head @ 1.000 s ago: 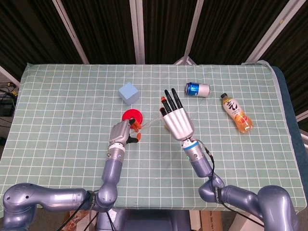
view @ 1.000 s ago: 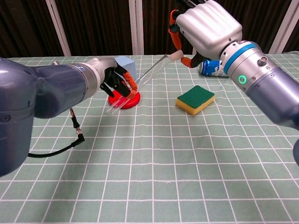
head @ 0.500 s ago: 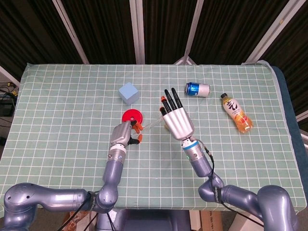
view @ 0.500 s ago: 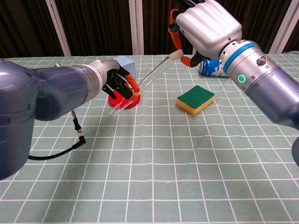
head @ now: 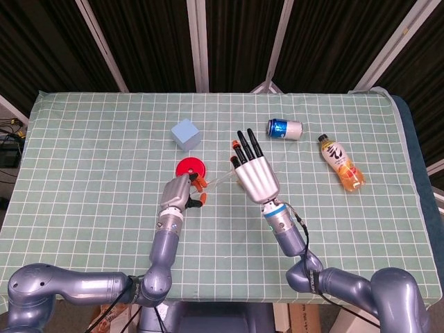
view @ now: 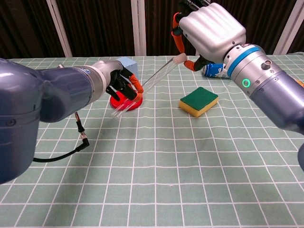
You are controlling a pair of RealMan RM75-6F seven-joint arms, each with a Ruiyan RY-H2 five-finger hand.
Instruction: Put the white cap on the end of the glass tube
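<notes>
A clear glass tube (view: 151, 80) slants up from lower left to upper right above the table. My left hand (view: 118, 84) grips its lower part, fingers curled round it; in the head view the left hand (head: 182, 191) sits just below the red disc. The white cap (view: 179, 58) sits at the tube's upper end, pinched by my right hand (view: 209, 29). In the head view the right hand (head: 254, 171) has its other fingers stretched out, and the tube (head: 219, 180) shows faintly between the two hands. How far the cap is seated cannot be told.
A red disc (head: 190, 167) lies under the tube, with a blue cube (head: 186, 134) behind it. A green-and-yellow sponge (view: 199, 100) lies below my right hand. A blue can (head: 285, 128) and an orange drink bottle (head: 340, 163) lie at the right. A black cable (view: 76, 128) trails at left.
The left hand has shifted slightly with the tube, and the tube's tilt changed a little. The right hand keeps the cap at the tube's upper end.
</notes>
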